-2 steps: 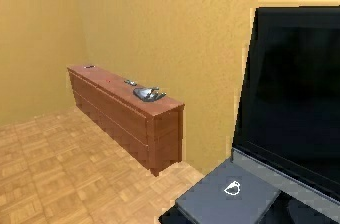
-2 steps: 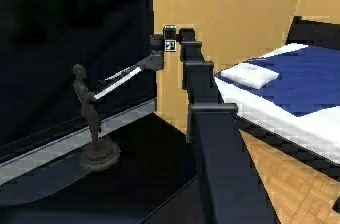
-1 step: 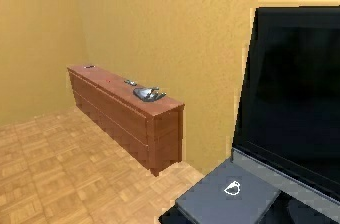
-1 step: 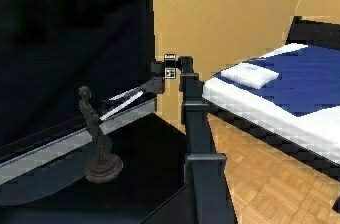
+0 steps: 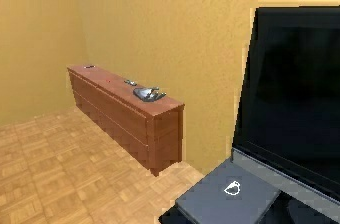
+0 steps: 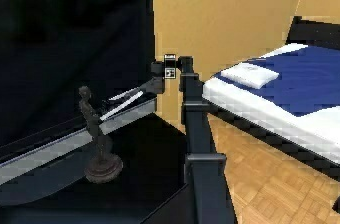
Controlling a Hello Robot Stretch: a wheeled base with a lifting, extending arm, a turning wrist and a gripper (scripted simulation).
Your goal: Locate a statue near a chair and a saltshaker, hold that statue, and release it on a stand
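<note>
Where the robot looks ahead, a brown dresser (image 5: pixel 128 115) with a bowl (image 5: pixel 149 94) stands left of a big black TV (image 5: pixel 308 90). From the side, the dark statue (image 6: pixel 95 135) stands up on the dark desk (image 6: pixel 150 152). The fingers (image 6: pixel 123 103) point at it, maybe touching; I cannot tell if they are spread or holding it. A blue bed (image 6: pixel 298 90) is near.

Television (image 6: pixel 48 70) close behind statue (image 6: pixel 95 135)
</note>
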